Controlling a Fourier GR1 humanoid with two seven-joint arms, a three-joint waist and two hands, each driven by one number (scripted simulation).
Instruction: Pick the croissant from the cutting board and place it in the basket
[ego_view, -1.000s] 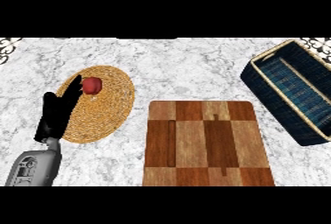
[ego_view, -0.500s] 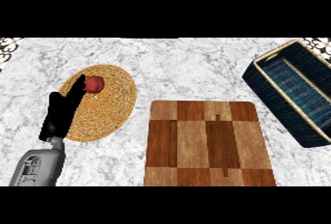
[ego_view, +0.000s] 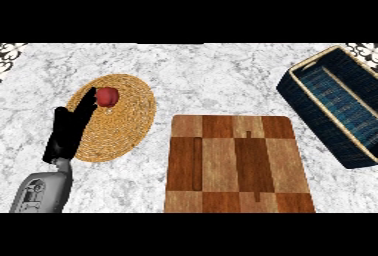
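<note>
Left hand (ego_view: 70, 127) open over woven mat (ego_view: 129, 125); no writing legible.

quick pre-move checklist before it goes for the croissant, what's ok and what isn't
1. Croissant on the cutting board: not ok, none shows on the board.
2. Basket ready to receive: ok, open side up at the right, nothing seen inside.
3. Left hand free: ok, fingers straight, holding nothing, lying over the woven mat.
4. Left hand near the board: not ok, it is over at the mat beside a small red object.
5. Right hand available: cannot tell, it is not in view.
</note>
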